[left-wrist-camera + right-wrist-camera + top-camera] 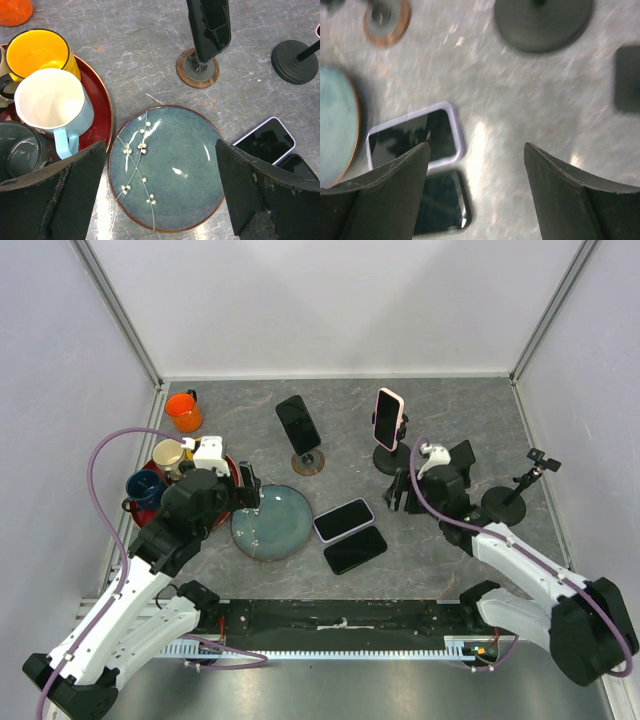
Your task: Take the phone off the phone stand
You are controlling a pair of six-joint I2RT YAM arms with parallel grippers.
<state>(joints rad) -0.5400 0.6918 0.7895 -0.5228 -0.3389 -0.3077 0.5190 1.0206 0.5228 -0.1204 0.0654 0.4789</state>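
So, phone: the pink phone point(388, 418) stands upright on its black stand point(390, 460), at about 1 o'clock from the table's middle.
Other candidate: a black phone point(298, 423) sits on a wood-based stand point(308, 462) at about 11 o'clock. The task does not tell you which one it means.
Right gripper: the right gripper point(403, 492) hovers just beside the black stand, at its 5 o'clock. Its jaws are apart, with nothing between them.
Left gripper: the left gripper point(162, 150) hangs over the blue plate point(165, 167), jaws wide apart and empty.
Already flat: a lilac-cased phone point(343, 519) and a dark phone point(355, 549) lie side by side at the plate's 3 o'clock.
Step in hand: you look to be starting a pick, with the approach to the pink phone under way.
Next move: you would need to raise the right gripper, turn it toward 12 o'clock, close on the phone's edges, then lift it out of the cradle without tipping the stand.
Bystanders: a red tray point(102, 95) of mugs sits at the plate's 9 o'clock, and an empty stand point(503, 502) at the right arm's 3 o'clock.
Hard to see: the right wrist view is blurred and leaves out the pink phone. How the cradle holds it, you cannot tell.
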